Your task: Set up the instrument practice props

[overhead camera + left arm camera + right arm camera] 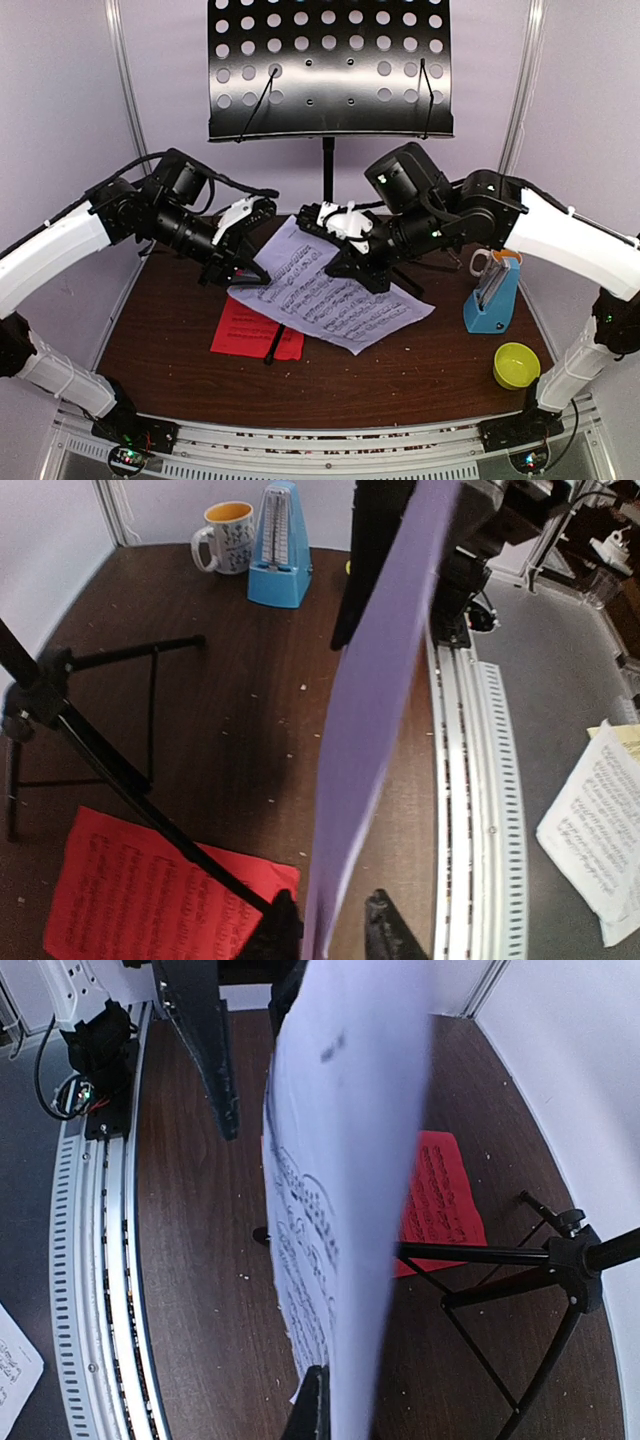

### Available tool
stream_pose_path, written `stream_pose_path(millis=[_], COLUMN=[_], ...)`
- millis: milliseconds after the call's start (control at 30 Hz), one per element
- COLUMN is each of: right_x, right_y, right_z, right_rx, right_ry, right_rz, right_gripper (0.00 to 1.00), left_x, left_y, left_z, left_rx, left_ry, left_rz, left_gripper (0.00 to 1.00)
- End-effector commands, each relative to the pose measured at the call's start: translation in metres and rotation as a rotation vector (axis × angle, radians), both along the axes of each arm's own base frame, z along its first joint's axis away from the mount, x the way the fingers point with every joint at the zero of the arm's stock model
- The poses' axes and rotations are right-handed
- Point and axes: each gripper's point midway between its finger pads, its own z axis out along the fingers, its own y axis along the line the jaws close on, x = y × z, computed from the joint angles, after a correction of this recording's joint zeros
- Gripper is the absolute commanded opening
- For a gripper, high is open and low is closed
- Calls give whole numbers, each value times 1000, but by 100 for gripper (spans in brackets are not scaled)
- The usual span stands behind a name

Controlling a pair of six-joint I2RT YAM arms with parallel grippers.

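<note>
My right gripper (345,268) pinches the white sheet (330,295), which hangs between both tools. My left gripper (243,265) straddles the opposite edge, but I cannot tell its grip. Beyond them the music stand (330,70) holds nothing yet. The red sheet (245,330) lies beneath, untouched.

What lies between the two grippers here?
The white music sheet, reaching from the left gripper to the right gripper; top external view shows it.
</note>
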Motion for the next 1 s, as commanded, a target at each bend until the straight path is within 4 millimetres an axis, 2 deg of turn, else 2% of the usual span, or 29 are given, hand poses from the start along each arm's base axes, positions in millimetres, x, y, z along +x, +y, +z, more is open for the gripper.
stream_pose_path(millis=[0,100,300,533,600,733,967], right_x=[-7,-18,-18,7,12,19,27], right_y=[-15,-29,-58,-94,-104,-120,-133], right_z=[67,102,156,223,243,282,324], right_rx=[231,372,556,795,880,1003,1112], right_ry=[-37,-66,-142,-235,-246,-277,-326], right_rz=[-16,27,7,-176,-222,-279,-327], right_gripper=[0,0,0,0,0,0,0], left_x=[17,22,19,34,42,68,94], left_y=[5,10,29,69,75,76,52], left_z=[34,61,139,218,233,249,270], left_rx=[-95,-176,-381,-603,-627,-614,-627], left_ry=[-111,-156,-279,-415,-439,-459,-476], left_rz=[142,221,337,591,650,757,755], left_gripper=[34,45,48,51,52,51,50])
